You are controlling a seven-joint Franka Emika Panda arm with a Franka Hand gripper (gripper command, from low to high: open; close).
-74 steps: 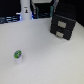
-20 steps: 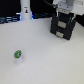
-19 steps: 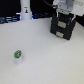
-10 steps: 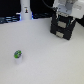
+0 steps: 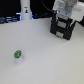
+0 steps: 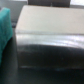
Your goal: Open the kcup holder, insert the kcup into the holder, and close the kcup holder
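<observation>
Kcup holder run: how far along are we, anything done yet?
Nothing looks done yet. The kcup holder shows its front panels flush, no tray pulled out. In hand: the tool is right above the holder's top, seemingly approaching for the opening step; its jaws are open. Left: open, fetch the kcup, which sits alone on the table far from the holder, insert, close.

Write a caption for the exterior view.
Claw above the black kcup holder; green-topped kcup sits apart on the table.

A robotics lab setup: a bare white counter [image 5: 45, 60] under a robot arm [image 5: 64, 9], dark clutter behind.
</observation>
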